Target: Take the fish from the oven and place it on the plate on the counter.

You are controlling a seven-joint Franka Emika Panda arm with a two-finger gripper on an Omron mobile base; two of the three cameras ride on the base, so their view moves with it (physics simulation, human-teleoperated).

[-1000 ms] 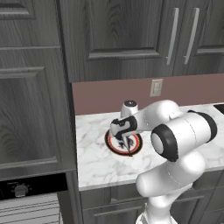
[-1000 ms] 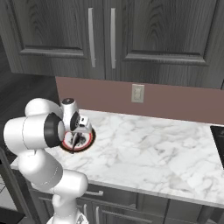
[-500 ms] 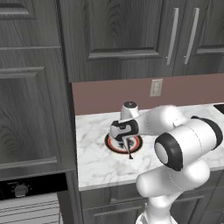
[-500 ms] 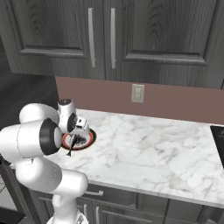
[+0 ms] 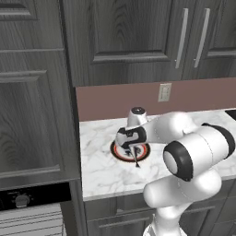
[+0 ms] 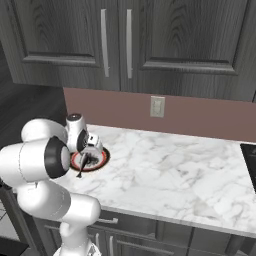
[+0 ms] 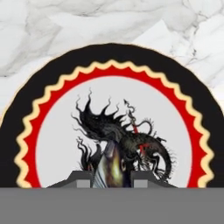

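Dark wood cabinets (image 6: 150, 40) above, mauve backsplash (image 6: 200, 117), white wall outlet (image 6: 157, 106), tall cupboard (image 5: 32, 106) left.

The arm is seen folded forward from the base, elbow bulked near the cameras, forearm reached left and far over the counter (image 5: 99, 161). The wrist is bent so the hand points straight down. The gripper (image 5: 132, 148) is held low above the plate (image 5: 116, 152). Its jaws are partly closed on the fish (image 7: 110, 168), pinched between both fingertips (image 7: 83, 178).
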